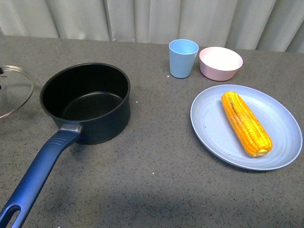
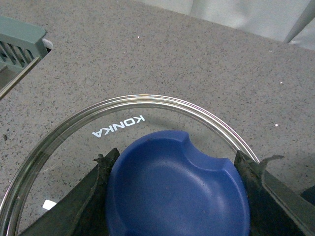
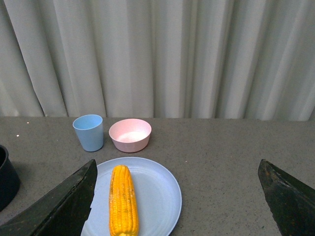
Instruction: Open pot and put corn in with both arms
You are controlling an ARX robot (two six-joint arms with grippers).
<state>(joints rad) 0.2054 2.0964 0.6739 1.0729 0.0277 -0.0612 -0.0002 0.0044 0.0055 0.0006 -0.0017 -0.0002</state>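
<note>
Nearest the front camera is the long blue handle (image 1: pixel 40 175) of the pot (image 1: pixel 90 102), running toward the lower left corner with the hole at its end just in view. Behind it the pot stands upright on the grey worktop (image 1: pixel 156 171), uncovered, its black inside bare. Its glass lid (image 1: pixel 13 90) sits just left of the pot, apart from it and partly cut off by the picture's edge. In the left wrist view the left jaws are clamped on the lid's blue knob (image 2: pixel 177 189), one black finger (image 2: pixel 101 174) pressed to each side. I cannot tell whether the lid rests on the worktop or hangs just above it.

Well apart to the right, the corn (image 1: pixel 246 124) lies on a pale blue plate (image 1: pixel 209 130), one end toward the camera. Behind the plate a light blue cup (image 1: pixel 183 58) and a pink bowl (image 1: pixel 221 63) stand just beside each other, before a pale curtain (image 1: pixel 142 19). The right jaws are wide apart and hold nothing, hanging above the worktop with the corn in sight.
</note>
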